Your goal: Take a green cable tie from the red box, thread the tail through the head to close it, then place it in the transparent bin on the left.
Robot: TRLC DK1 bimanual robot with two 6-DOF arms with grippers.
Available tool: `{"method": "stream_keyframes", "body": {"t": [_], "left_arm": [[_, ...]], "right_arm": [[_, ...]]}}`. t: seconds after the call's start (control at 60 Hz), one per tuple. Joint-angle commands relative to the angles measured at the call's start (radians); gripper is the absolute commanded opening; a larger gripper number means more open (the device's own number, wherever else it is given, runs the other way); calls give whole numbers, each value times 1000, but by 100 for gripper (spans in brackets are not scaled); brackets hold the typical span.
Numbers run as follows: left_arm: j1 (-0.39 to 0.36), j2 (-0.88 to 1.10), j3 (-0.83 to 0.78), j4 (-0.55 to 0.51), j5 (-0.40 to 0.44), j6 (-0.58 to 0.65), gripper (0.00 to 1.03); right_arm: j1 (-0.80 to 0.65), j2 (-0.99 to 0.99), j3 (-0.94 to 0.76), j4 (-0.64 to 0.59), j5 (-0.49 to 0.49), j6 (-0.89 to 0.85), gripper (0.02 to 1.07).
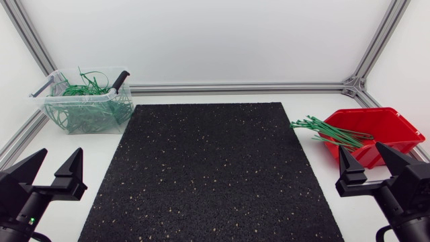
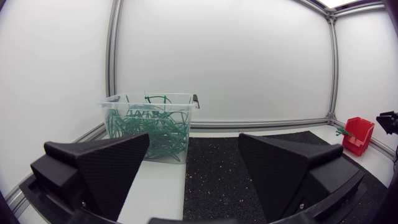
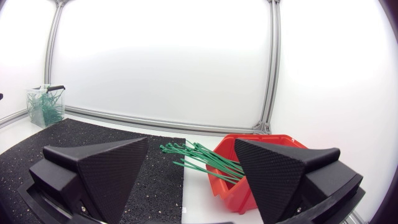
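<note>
Task looks unstarted, first step pending: fetching one tie. Seeing right gripper (image 1: 360,146) gaping fully, gripping nothing. Same for left gripper (image 1: 60,151), sitting beside the black mat (image 1: 208,168). Finding the green cable ties (image 3: 202,158) just ahead of the right jaws, between the fingers' line of sight, heads fanning out over the red box (image 3: 224,186) rim toward the mat. Suggesting going for one overhanging head end lying apart from the bundle, closing across it and avoiding a multi-tie grab. Keeping fingertips off the box wall while descending. Noting the transparent bin (image 1: 74,99) well ahead of the left jaws, already holding green ties.
</note>
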Motion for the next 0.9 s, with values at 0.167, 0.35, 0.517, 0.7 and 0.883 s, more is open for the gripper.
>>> {"method": "stream_keyframes", "body": {"t": [0.167, 0.35, 0.517, 0.7, 0.883], "left_arm": [[-8, -4, -38, -25, 2, -16, 99], [-8, -4, -38, -27, 2, -16, 99], [-9, -4, -38, -25, 2, -17, 99], [-9, -4, -38, -27, 2, -17, 99], [-8, -2, -38, -27, 2, -17, 99]], "right_arm": [[10, -12, 9, -20, 0, 13, 103], [11, -12, 90, -57, -3, 20, 103], [11, 3, 196, -116, 0, 20, 103], [13, 98, 317, -132, 0, 21, 103], [13, 281, 501, -151, 1, 21, 103]]}}
